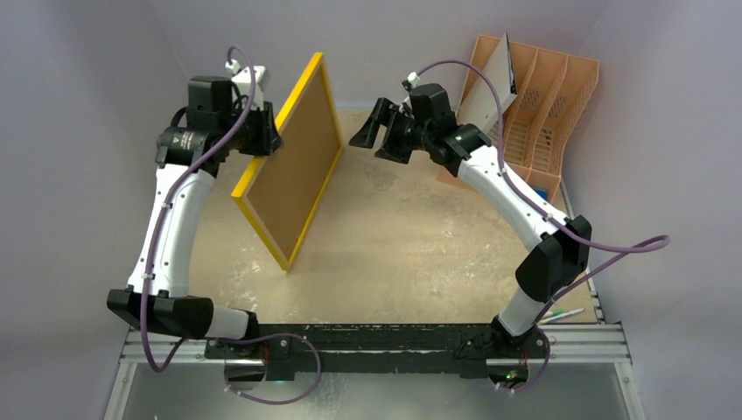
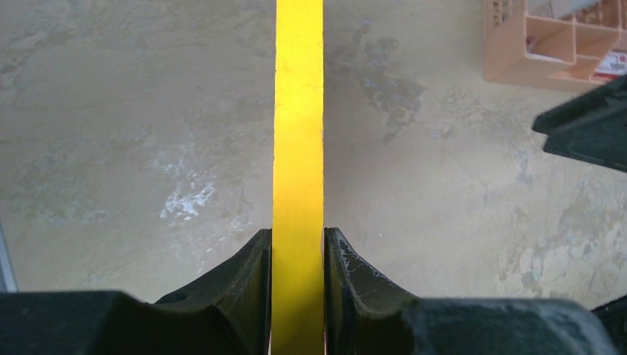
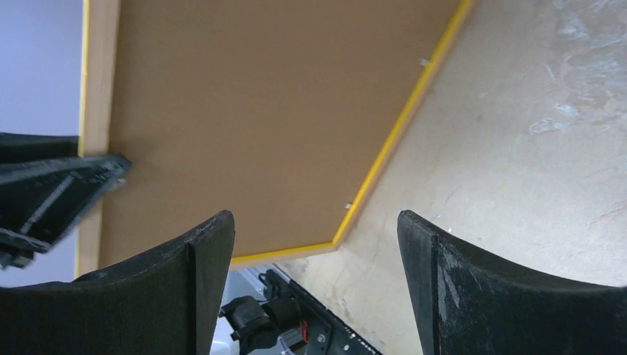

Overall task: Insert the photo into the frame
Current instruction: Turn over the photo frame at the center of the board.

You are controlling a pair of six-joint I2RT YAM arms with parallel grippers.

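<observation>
The left gripper (image 2: pixel 297 240) pinches the yellow edge of the frame (image 2: pixel 298 111), holding it upright on edge. The right gripper (image 3: pixel 314 218) hovers near the brown board (image 3: pixel 259 111) in its back, fingers spread wide.

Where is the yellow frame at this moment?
In the top view, the frame is held upright left of the table's centre, its upper rim pinched between the left fingers; the open right fingers face its brown back.
</observation>
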